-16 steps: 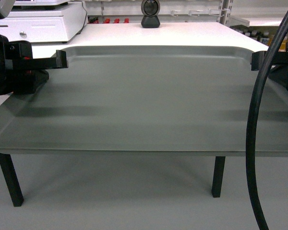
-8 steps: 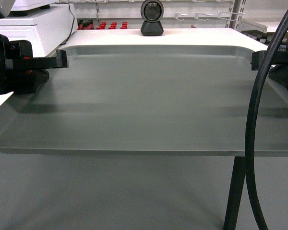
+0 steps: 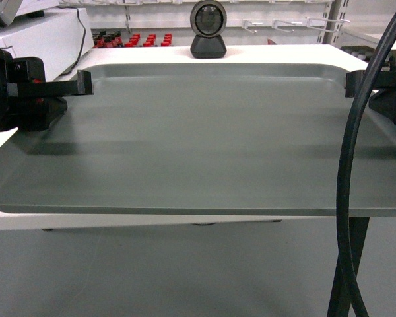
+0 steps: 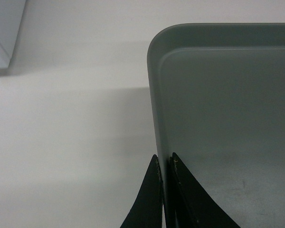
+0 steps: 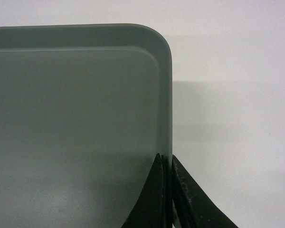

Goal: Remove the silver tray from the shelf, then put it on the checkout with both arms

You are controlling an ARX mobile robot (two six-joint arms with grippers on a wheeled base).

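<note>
Tray (image 3: 204,139) held level above counter (image 4: 71,118), far corners over it, near edge overhanging counter's front edge. L gripper (image 4: 164,164) and R gripper (image 5: 166,164) each pinched narrow on a side rim. Judged stiff, smooth plastic, likely slippery; rim holds near far corners look sound.

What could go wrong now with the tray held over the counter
The silver tray hangs only by thin rim pinches from the left gripper and right gripper, so uneven lowering could tilt or slip it. Its far edge sits near the scanner on the checkout and may bump it.
</note>
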